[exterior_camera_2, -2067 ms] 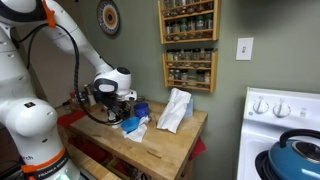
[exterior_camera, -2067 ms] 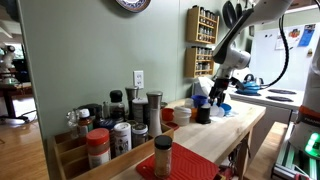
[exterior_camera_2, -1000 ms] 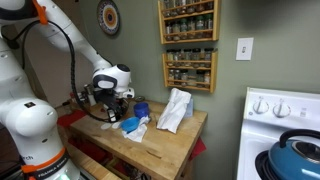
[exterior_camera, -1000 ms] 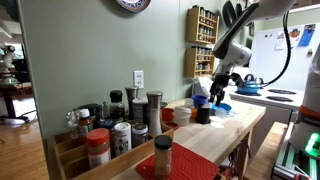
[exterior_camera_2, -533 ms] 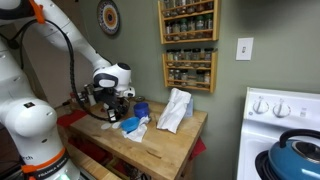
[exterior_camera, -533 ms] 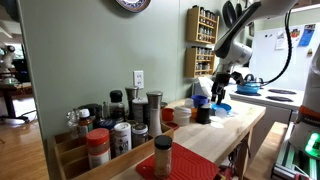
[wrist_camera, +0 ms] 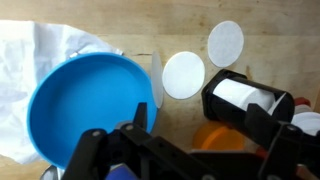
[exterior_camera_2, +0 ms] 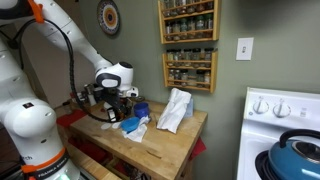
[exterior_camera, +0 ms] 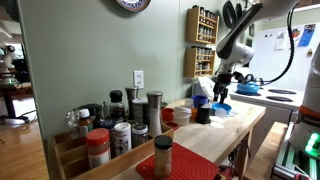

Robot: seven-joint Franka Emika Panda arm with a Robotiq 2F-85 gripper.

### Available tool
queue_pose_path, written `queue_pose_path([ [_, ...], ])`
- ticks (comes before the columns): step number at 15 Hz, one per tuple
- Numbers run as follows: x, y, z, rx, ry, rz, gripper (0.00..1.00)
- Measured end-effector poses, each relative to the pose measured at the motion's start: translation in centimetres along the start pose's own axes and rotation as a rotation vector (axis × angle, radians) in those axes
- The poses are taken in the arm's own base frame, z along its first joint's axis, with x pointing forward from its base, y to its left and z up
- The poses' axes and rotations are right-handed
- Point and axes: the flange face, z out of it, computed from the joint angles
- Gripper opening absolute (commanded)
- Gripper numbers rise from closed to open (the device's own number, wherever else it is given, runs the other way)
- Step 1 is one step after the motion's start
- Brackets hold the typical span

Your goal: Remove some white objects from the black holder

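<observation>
The black holder (wrist_camera: pixel 228 103) stands on the wooden counter with white objects (wrist_camera: pixel 243 95) showing inside it. It also shows in an exterior view (exterior_camera: pixel 204 114). Two white discs (wrist_camera: pixel 184 75) (wrist_camera: pixel 226 42) lie flat on the counter beyond it. My gripper (wrist_camera: pixel 200 128) hovers above the counter with its jaws apart and nothing between them. Its right finger (wrist_camera: pixel 264 125) overlaps the holder in the wrist view. An orange cup (wrist_camera: pixel 215 137) sits below the jaws. The gripper shows in both exterior views (exterior_camera: pixel 221 93) (exterior_camera_2: pixel 123 100), above the holder.
A blue bowl (wrist_camera: pixel 88 92) sits left of the jaws, on a white cloth (wrist_camera: pixel 45 50); both show in an exterior view (exterior_camera_2: pixel 140 108) (exterior_camera_2: pixel 175 110). Spice jars (exterior_camera: pixel 120 125) crowd the near counter end. A wall spice rack (exterior_camera_2: pixel 188 45) hangs above. A stove (exterior_camera_2: pixel 285 130) stands beside the counter.
My gripper has risen slightly and drifted a little sideways above the holder. The objects on the counter have not moved.
</observation>
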Motion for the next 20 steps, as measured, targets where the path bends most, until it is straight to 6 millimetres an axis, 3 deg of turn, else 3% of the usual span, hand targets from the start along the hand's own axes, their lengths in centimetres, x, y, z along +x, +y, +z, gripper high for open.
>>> queue_pose_path([
  [10,-0.6,0.0,2.4,-0.001,-0.079,0.012,1.00],
  [20,-1.5,-3.6,4.4,0.066,-0.187,-0.060,1.00],
])
